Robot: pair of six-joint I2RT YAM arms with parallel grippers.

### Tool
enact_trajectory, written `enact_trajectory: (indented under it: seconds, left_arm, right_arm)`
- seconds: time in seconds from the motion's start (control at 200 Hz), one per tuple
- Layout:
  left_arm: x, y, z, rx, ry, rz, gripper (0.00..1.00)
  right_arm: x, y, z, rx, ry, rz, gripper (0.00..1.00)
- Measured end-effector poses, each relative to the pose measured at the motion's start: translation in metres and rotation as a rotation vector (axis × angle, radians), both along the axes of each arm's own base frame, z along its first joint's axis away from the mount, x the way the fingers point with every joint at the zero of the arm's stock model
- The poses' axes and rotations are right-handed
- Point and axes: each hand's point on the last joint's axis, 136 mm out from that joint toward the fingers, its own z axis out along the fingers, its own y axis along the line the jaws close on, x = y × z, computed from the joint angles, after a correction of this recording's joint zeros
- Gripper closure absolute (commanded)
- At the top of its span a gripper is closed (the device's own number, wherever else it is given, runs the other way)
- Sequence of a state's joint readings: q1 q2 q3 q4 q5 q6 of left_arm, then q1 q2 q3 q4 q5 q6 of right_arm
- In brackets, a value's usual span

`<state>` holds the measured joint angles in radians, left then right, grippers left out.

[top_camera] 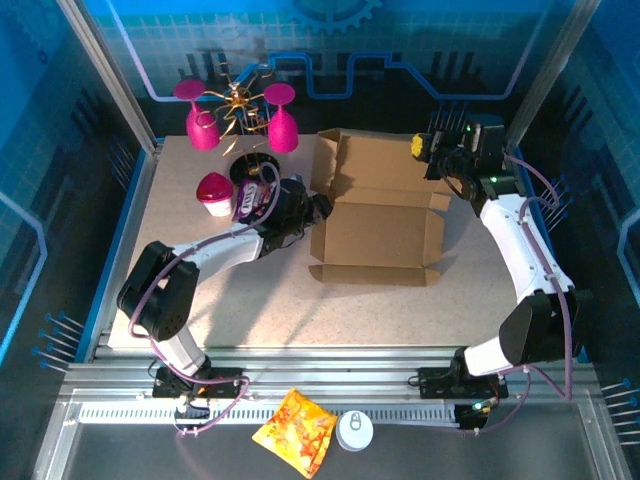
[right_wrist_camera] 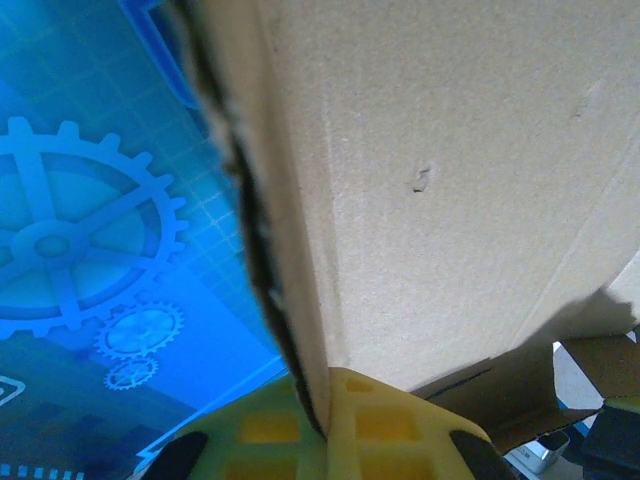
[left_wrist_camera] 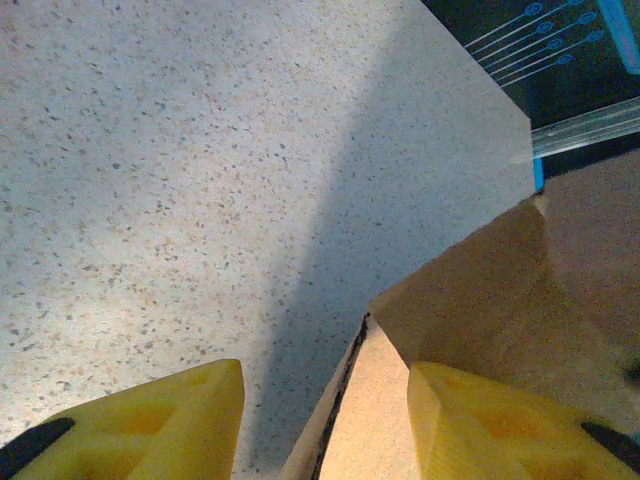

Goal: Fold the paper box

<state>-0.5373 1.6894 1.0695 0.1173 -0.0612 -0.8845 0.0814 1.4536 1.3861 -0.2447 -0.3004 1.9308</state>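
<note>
The paper box sits half folded in the middle of the counter. The left hand is spread around its left edge. The right hand pinches its far right wall. The writing on the purple packet is too small to read.

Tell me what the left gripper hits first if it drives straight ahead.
Most likely the paper box: a cardboard edge stands between the left gripper's open fingers, so that flap comes first. Past it is speckled tabletop, but depth is unclear.
</note>
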Motion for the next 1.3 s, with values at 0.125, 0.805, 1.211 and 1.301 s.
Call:
enact_trajectory:
  seconds: [0.125, 0.805, 1.211, 1.301]
  left_arm:
    - [-0.002, 0.005, -0.005, 0.029, 0.016, 0.015, 0.44]
    - [-0.109, 0.071, 0.062, -0.067, -0.019, -0.111, 0.48]
    - [-0.077, 0.085, 0.064, -0.002, -0.01, -0.148, 0.48]
    - [-0.073, 0.083, 0.058, 0.013, 0.004, -0.161, 0.48]
  right_arm:
    - [0.0, 0.002, -0.005, -0.005, 0.003, 0.006, 1.0]
    - [0.019, 0.011, -0.054, -0.093, -0.013, 0.055, 1.0]
    - [0.023, 0.028, -0.115, -0.151, -0.008, 0.13, 1.0]
    - [0.023, 0.029, -0.123, -0.169, -0.014, 0.143, 1.0]
